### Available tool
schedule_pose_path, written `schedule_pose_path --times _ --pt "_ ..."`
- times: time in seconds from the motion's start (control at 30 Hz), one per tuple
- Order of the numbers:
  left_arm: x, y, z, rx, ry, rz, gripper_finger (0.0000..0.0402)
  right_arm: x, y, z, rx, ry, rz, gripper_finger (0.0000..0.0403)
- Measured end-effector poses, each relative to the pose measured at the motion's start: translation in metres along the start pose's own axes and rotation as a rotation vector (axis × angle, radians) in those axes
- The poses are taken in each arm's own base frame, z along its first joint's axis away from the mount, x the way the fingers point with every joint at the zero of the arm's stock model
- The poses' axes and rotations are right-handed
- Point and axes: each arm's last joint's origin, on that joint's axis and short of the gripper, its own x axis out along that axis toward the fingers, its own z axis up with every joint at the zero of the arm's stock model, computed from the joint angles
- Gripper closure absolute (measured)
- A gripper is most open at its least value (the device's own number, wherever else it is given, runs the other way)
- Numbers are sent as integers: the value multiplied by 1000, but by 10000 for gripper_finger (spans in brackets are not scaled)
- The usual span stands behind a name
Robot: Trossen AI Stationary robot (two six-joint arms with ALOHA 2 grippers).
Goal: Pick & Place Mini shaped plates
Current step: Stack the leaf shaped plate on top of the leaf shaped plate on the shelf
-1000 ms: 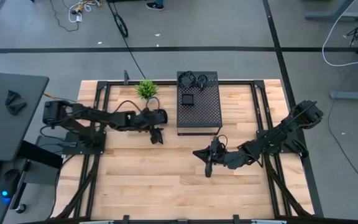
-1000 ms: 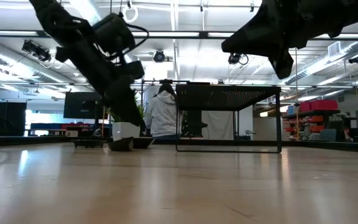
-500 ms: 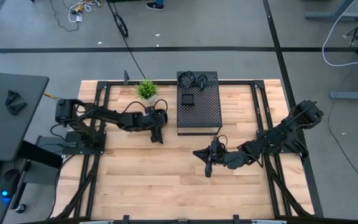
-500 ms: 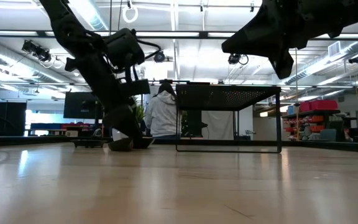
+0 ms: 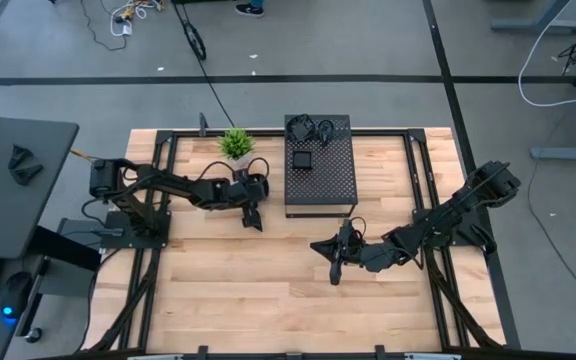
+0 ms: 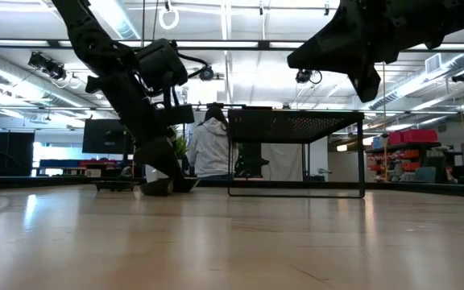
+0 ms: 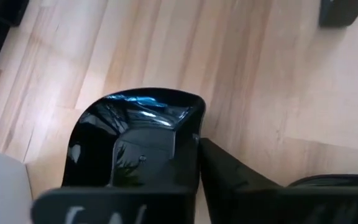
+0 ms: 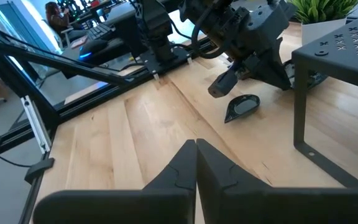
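Left gripper (image 5: 253,219) stands at about 10 o'clock from the table centre in the high view, just beside the large black perforated metal box (image 5: 320,178) on its 9 o'clock side. Its fingers are closed on the rim of a small glossy black plate with raised edges (image 7: 143,140); the left wrist view shows one corner of the plate projecting past the fingers over the light wooden table (image 5: 268,290). Whether the plate has left the table surface cannot be told.

Progress: judged early. Several small black plates (image 5: 304,160) rest on top of the perforated box; one further plate (image 8: 241,107) lies on the wood near the left gripper in the right wrist view. Most plates remain to be handled, and the destination is not evident.

Pose: the left arm reaches from the 9 o'clock edge, elbow raised, wrist angled down to the table. The right gripper (image 5: 334,268) waits at about 4 o'clock from centre, fingers fully closed and empty, held above the table. A small green potted plant (image 5: 235,143) stands at 11 o'clock.
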Motion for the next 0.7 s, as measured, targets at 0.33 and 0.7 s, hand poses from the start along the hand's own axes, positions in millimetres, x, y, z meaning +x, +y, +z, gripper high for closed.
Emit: schedule_pose_path --times 0.33,0.7 --pt "-2 -5 1 13 -4 -11 398 0 0 0 -1 5 7 394" --pt "-38 -31 14 101 -117 -7 399 0 0 0 -2 7 6 394"
